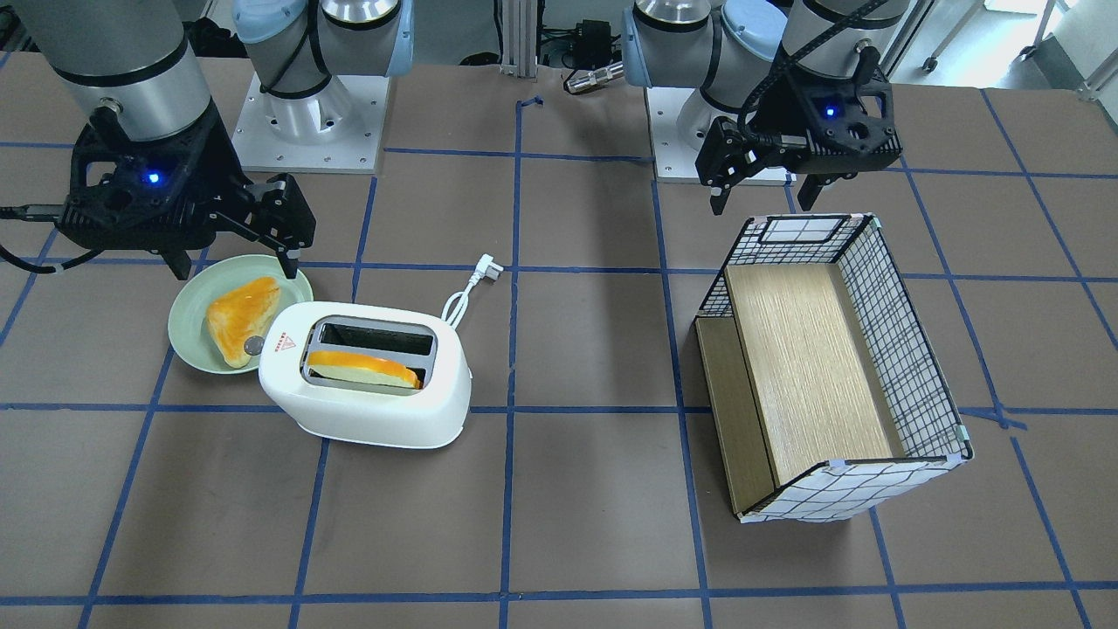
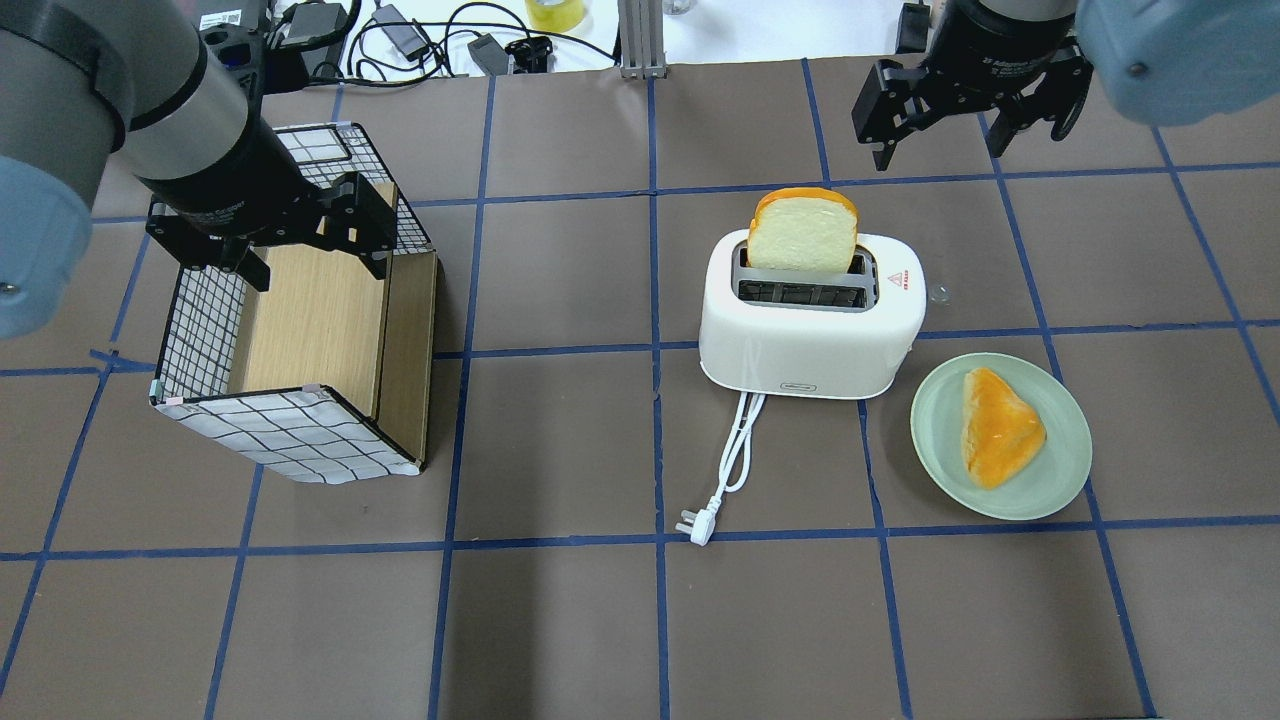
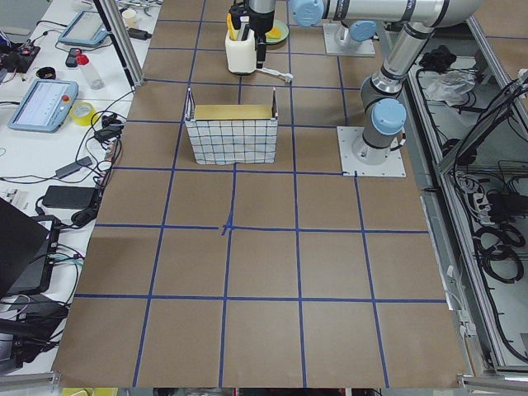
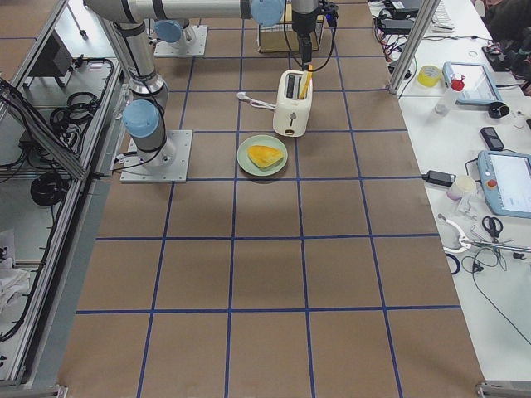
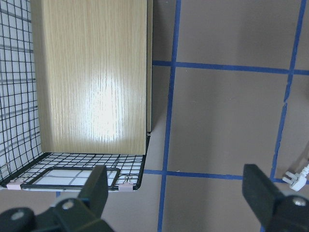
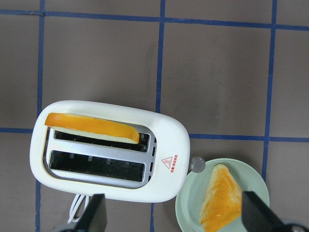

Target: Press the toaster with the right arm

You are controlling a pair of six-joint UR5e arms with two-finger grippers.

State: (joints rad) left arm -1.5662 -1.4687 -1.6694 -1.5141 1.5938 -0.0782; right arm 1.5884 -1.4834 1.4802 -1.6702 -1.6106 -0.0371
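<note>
The white toaster lies mid-table with a red triangle sticker and a bread slice standing in one slot. It also shows in the overhead view and the right wrist view. Its small grey lever sticks out at the end facing the plate. My right gripper is open and empty. It hovers high above the plate and the toaster's lever end, touching nothing. My left gripper is open and empty above the basket.
A green plate with a second bread slice sits next to the toaster's lever end. The toaster's white cord and plug trail toward the robot. A wire-grid basket with a wooden floor stands on the left arm's side.
</note>
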